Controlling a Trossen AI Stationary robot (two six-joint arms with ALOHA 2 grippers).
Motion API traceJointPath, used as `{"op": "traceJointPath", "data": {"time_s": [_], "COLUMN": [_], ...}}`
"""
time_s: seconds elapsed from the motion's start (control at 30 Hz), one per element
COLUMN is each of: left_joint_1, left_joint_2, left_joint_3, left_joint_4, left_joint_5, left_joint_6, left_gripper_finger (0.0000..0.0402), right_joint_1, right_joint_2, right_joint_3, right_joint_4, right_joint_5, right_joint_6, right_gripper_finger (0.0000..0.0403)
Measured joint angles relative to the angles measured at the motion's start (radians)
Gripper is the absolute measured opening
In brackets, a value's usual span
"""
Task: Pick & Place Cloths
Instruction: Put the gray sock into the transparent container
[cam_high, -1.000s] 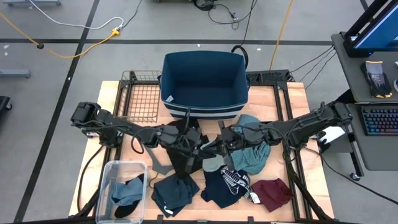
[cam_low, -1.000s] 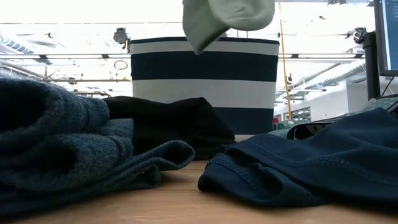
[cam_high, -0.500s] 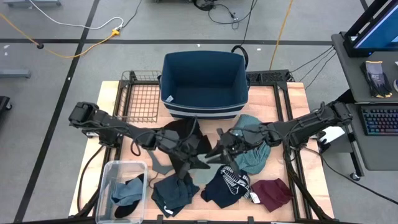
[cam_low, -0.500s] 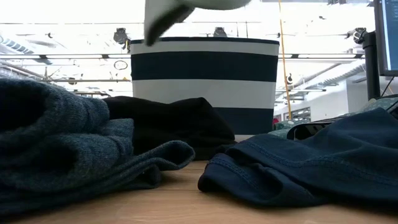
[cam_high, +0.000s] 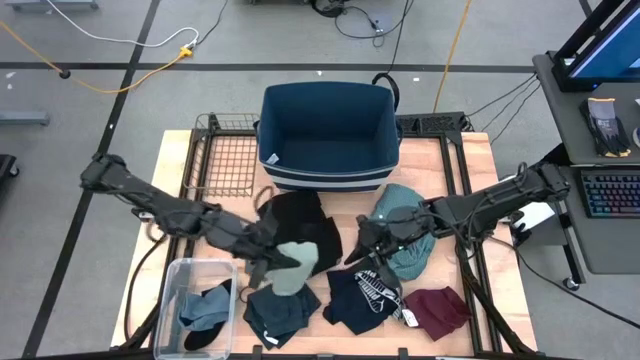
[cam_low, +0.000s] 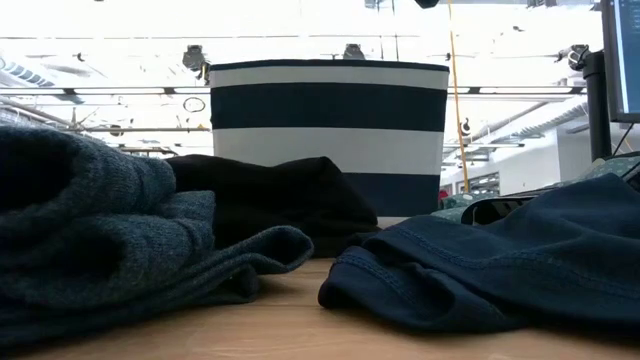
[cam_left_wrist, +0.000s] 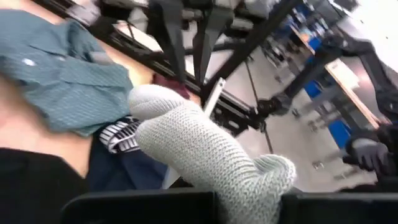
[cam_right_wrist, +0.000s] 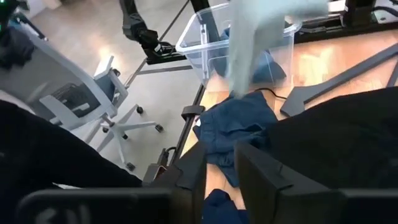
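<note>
My left gripper (cam_high: 268, 258) is shut on a pale green knit cloth (cam_high: 291, 268), above the near middle of the table. My right gripper (cam_high: 362, 243) is open and empty, over the table's middle beside the teal checked cloth (cam_high: 405, 240). A black cloth (cam_high: 300, 225), a dark teal cloth (cam_high: 278, 312), a navy cloth with white print (cam_high: 365, 295) and a maroon cloth (cam_high: 437, 308) lie on the table. The pale green cloth also shows blurred in the right wrist view (cam_right_wrist: 249, 43). It is out of the low view. My left gripper pinches the bunched pale green cloth between its two fingers (cam_left_wrist: 143, 208), at the cloth's near part (cam_left_wrist: 217, 186). The fingers come slanting from the table's left. The cloth bulges out past the fingertips, folded in several layers, and is lifted clear above the dark teal cloth.
A navy basket with white stripes (cam_high: 330, 135) stands at the table's far middle, with a wire rack (cam_high: 228, 160) left of it. A clear plastic bin (cam_high: 175, 320) holding some cloths stands at the near left corner. Bare wood shows between the cloths.
My left gripper has drawn back from the table's middle toward the near left, carrying the pale green cloth with it. The cloth has risen out of the top of the low view. My right gripper stays near the middle of the table.
</note>
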Motion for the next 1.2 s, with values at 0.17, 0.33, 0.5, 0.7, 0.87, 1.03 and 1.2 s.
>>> {"op": "traceJointPath", "data": {"time_s": [0.17, 0.33, 0.5, 0.7, 0.87, 1.03, 1.2], "left_joint_1": [-0.087, -0.158, -0.209, -0.266, -0.31, -0.345, -0.387], "left_joint_2": [-0.077, -0.128, -0.171, -0.222, -0.241, -0.257, -0.267], "left_joint_3": [0.0, 0.0, 0.0, 0.0, 0.0, 0.0, 0.0], "left_joint_4": [-0.099, -0.21, -0.299, -0.402, -0.49, -0.543, -0.621], "left_joint_5": [-0.186, -0.264, -0.225, -0.16, -0.093, 0.006, 0.064], "left_joint_6": [-0.07, -0.226, -0.401, -0.586, -0.736, -0.863, -0.94], "left_gripper_finger": [0.0002, 0.0002, 0.0002, 0.0002, 0.0002, 0.0002, 0.0002], "right_joint_1": [0.003, 0.003, 0.003, 0.003, 0.003, 0.003, 0.003], "right_joint_2": [-0.001, -0.001, -0.001, -0.001, -0.001, -0.001, -0.001], "right_joint_3": [0.0, 0.0, 0.0, 0.0, 0.0, 0.0, 0.0], "right_joint_4": [-0.003, -0.033, -0.062, -0.062, -0.061, -0.061, -0.055], "right_joint_5": [-0.002, -0.003, -0.005, -0.005, -0.005, -0.005, -0.005], "right_joint_6": [-0.046, -0.056, -0.065, -0.1, -0.108, -0.109, -0.103], "right_gripper_finger": [0.0012, 0.0006, 0.0002, 0.0001, 0.0001, 0.0, 0.0]}}
